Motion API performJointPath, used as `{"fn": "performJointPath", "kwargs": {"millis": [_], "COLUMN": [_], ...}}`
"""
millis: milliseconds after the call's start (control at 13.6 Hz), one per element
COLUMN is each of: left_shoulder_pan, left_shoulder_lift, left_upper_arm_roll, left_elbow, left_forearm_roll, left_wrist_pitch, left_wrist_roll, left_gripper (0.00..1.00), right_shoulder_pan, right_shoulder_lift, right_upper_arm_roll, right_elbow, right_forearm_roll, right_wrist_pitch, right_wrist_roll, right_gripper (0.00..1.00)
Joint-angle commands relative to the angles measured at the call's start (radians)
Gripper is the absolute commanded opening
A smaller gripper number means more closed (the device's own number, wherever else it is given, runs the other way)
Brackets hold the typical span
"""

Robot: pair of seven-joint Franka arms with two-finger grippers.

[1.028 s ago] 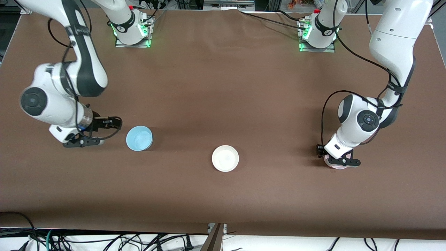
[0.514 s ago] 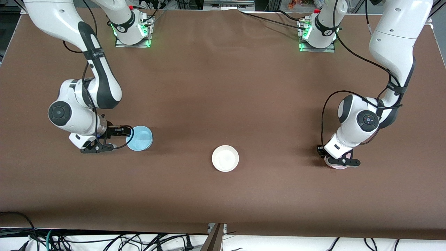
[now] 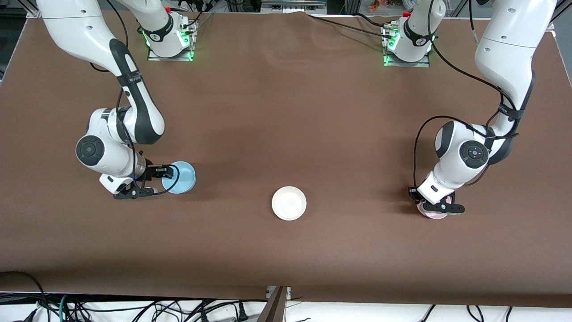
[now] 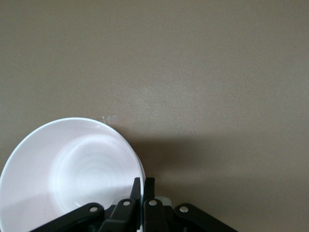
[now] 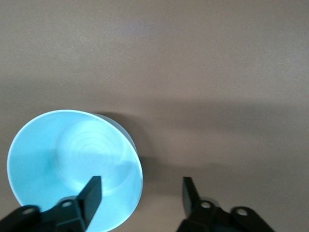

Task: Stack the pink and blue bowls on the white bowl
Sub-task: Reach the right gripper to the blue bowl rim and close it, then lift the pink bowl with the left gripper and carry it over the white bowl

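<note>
The left gripper pinches the pink bowl by its rim on the worktop. The right gripper, jaws spread, straddles the blue bowl rim at nine o'clock of the white bowl.

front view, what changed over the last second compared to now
The right gripper moved down toward the light blue plastic bowl and now straddles its rim with open fingers, not yet closed. The left gripper closed on the rim of the pale pink plastic bowl, barely shifting. The blue bowl, the pink bowl and the white round bowl kept their places.
</note>
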Motion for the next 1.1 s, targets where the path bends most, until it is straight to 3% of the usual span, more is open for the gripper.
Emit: {"fn": "performJointPath", "kwargs": {"millis": [0,294,1028], "left_shoulder_pan": [0.001,-0.005,-0.138], "left_shoulder_lift": [-0.004,-0.018,-0.053], "left_upper_arm_roll": [-0.006,-0.012,-0.016], "left_elbow": [0.010,0.027,0.184], "left_forearm_roll": [0.026,0.026,0.014], "left_wrist_pitch": [0.001,-0.020,-0.267], "left_wrist_roll": [-0.025,-0.054,-0.295], "left_gripper": [0.00,0.00,0.00], "right_shoulder_pan": [0.003,0.006,-0.008], "right_shoulder_lift": [0.002,0.019,0.019], "right_upper_arm_roll": [0.001,0.009,0.009], "right_elbow": [-0.008,-0.008,-0.008], "right_forearm_roll": [0.023,0.087,0.087], "right_wrist_pitch": [0.015,0.015,0.012], "right_wrist_roll": [-0.013,-0.018,-0.059], "right_gripper": [0.66,0.64,0.17]}}
